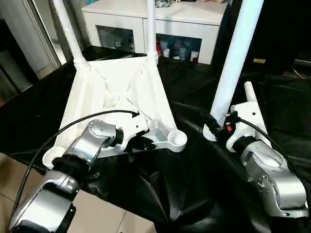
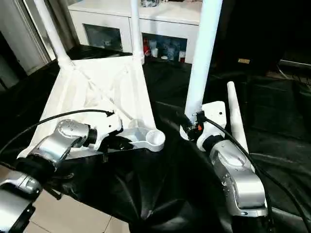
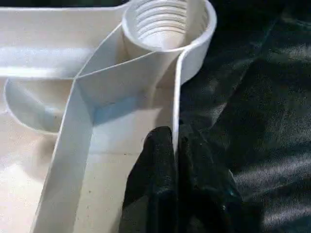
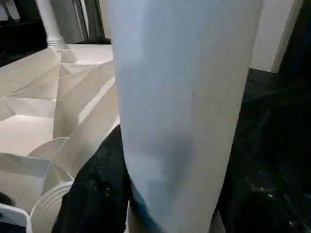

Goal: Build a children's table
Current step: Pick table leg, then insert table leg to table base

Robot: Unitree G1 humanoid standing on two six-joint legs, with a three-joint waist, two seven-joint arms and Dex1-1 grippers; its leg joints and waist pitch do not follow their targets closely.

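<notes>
Ribs up, the white children's table panel (image 1: 112,87) lies upside down on the black-draped tabletop (image 1: 194,184), toward its left side, with the panel's near rim close to the tabletop's near edge. Two white legs already stand in the panel's far sockets: one at the far-left corner (image 1: 68,34), one at the far-right corner (image 1: 151,29). The near-right corner socket (image 1: 177,139) is empty, and the left wrist view shows its threaded inside.

The left end effector (image 1: 141,142) is clenched on the panel's thin side wall just beside that empty socket, with one black finger (image 3: 155,184) inside the wall and the other outside it.

The right end effector (image 1: 216,127) is grasping a third leg (image 1: 238,58) low down near its flared end. It holds the leg nearly upright, leaning slightly, over the cloth right of the open socket and apart from it. Whether the flared end touches the cloth cannot be told.

A fourth leg (image 2: 235,116) lies flat on the cloth just beside the right forearm, toward the tabletop's right side. Beyond the far edge stands a white cabinet (image 1: 165,19) with glass fronts.
</notes>
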